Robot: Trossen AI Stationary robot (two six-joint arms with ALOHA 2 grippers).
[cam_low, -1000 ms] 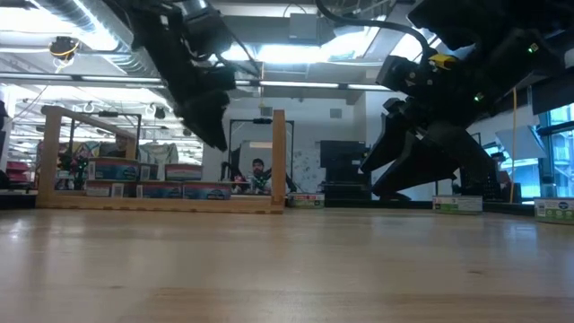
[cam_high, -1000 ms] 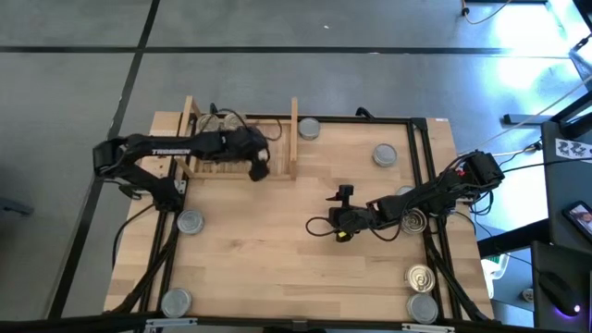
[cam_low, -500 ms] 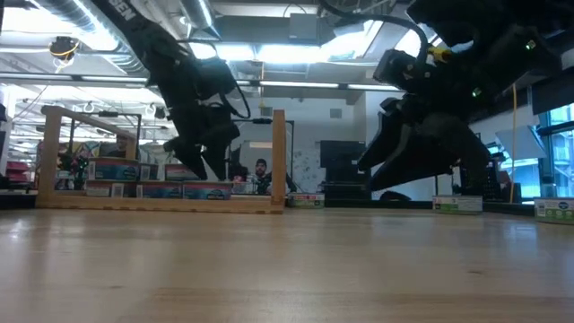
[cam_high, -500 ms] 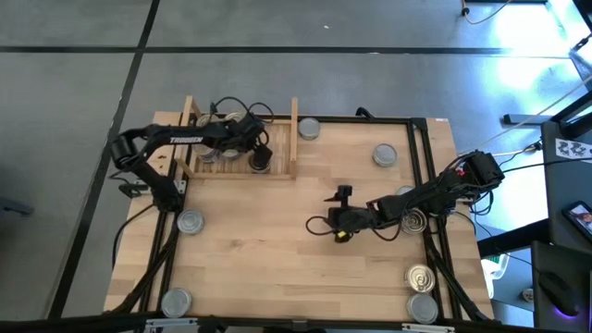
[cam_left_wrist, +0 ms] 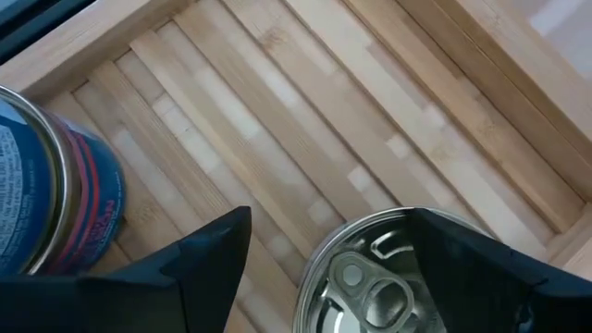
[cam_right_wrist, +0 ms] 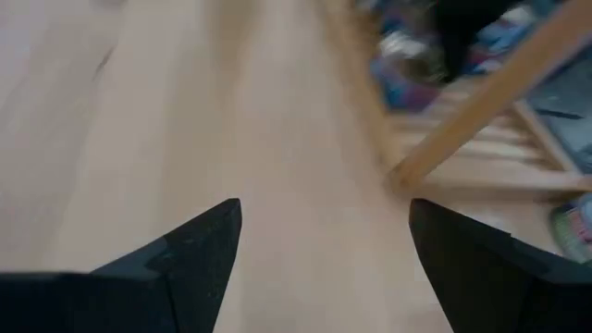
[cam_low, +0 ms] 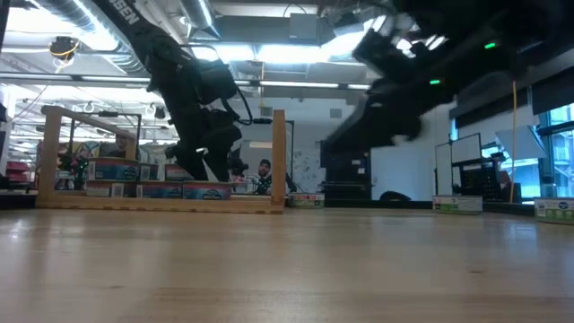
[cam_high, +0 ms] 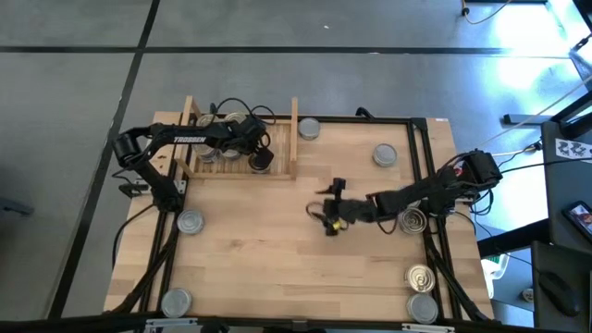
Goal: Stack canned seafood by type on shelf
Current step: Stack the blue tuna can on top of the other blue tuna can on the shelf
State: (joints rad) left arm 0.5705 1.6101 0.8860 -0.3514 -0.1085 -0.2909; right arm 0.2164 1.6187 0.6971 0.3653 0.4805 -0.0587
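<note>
Several tins [cam_high: 215, 153] sit on the slatted shelf [cam_high: 294, 139], one between left gripper [cam_left_wrist: 328, 277] fingers.

Silver pull-tab tin [cam_left_wrist: 370, 282] between the left gripper's fingers [cam_left_wrist: 185, 268] was cut off by the left wrist frame's bottom edge; contact couldn't be told. Blue-labelled tin [cam_left_wrist: 46, 194] ran off the side edge. Right arm [cam_low: 421, 72] was motion-blurred in the low view; light-wood slatted shelf [cam_right_wrist: 481, 102] and its tins were smeared in the right wrist view. From above, left arm hid some shelf contents; labels too small to read.
</note>
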